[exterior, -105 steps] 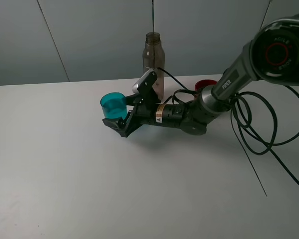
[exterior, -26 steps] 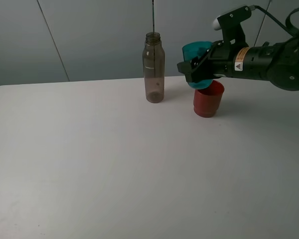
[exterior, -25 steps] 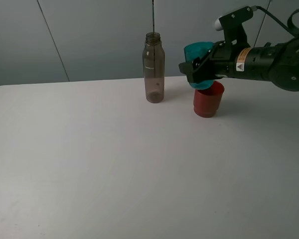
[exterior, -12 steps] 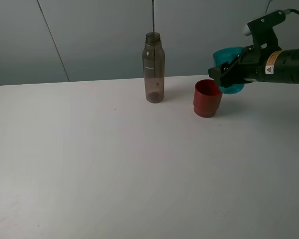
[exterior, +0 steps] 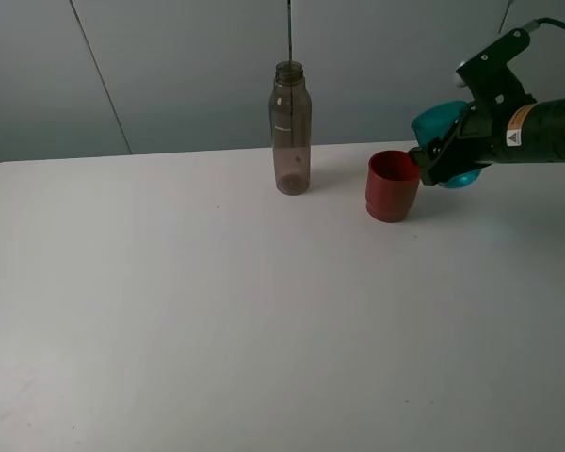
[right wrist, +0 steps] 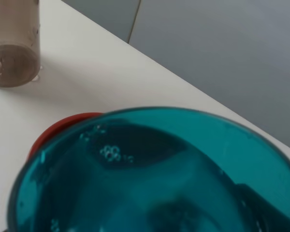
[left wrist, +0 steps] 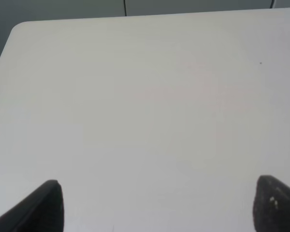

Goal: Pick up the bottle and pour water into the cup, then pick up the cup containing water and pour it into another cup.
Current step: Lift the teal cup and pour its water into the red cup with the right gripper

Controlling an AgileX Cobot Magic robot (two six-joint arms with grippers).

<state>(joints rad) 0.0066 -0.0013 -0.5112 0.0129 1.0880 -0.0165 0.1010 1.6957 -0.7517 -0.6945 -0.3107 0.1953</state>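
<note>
My right gripper (exterior: 444, 155) is shut on the translucent teal cup (exterior: 443, 141) and holds it tilted in the air just right of the red-brown cup (exterior: 392, 186), which stands upright on the table. The teal cup fills the right wrist view (right wrist: 150, 179), with the red cup's rim (right wrist: 63, 126) showing behind it. The smoky grey-brown bottle (exterior: 290, 128) stands upright at the table's back, left of the red cup; its base shows in the right wrist view (right wrist: 13, 53). My left gripper (left wrist: 157, 205) is open over bare table.
The white table (exterior: 217, 311) spreads wide in front of the cups. A grey wall (exterior: 169, 66) runs behind the table's back edge. The right arm's black cables (exterior: 546, 24) hang at the upper right.
The right gripper carried the teal cup from the left of the bottle up and rightward, over the red cup, and now holds it just right of the red cup.
</note>
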